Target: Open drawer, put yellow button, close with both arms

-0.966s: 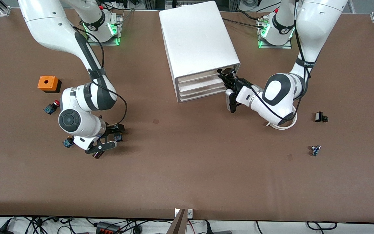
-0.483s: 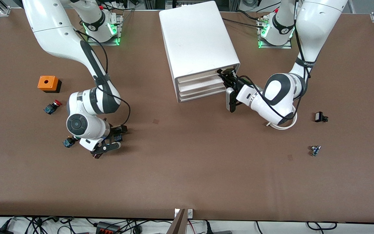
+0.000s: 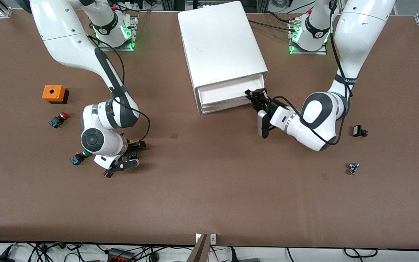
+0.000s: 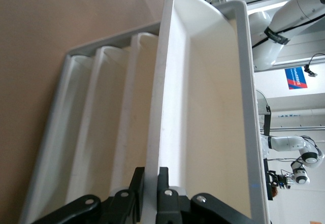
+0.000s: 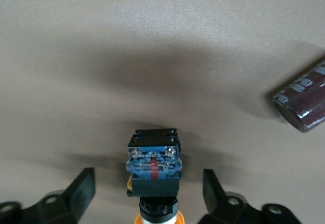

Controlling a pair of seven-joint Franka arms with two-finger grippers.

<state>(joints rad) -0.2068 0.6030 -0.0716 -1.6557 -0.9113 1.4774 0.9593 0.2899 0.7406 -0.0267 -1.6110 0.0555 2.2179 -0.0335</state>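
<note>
The drawer (image 3: pixel 224 94), the top tray of the white cabinet (image 3: pixel 220 40), stands partly pulled out and shows empty in the left wrist view (image 4: pixel 203 107). My left gripper (image 3: pixel 255 95) is shut on the drawer's front wall at its corner toward the left arm's end; the fingers (image 4: pixel 163 188) pinch the wall. The yellow button (image 5: pixel 152 165) lies on the table, blue and black body showing, yellow cap toward the wrist. My right gripper (image 5: pixel 150 188) is open, one finger on each side of it, not touching. In the front view the gripper (image 3: pixel 133 154) covers most of the button (image 3: pixel 132 154).
A brown cylinder (image 3: pixel 108 174) lies beside the right gripper, also in the right wrist view (image 5: pixel 302 104). A green-capped button (image 3: pixel 76 159), a red-capped button (image 3: pixel 58 120) and an orange box (image 3: pixel 53 93) lie toward the right arm's end. Two small parts (image 3: pixel 358 131) (image 3: pixel 353 168) lie toward the left arm's end.
My left gripper has pulled the top drawer out of the cabinet toward the front camera. My right arm has shifted a little toward the cabinet, its gripper coming down around the yellow button.
</note>
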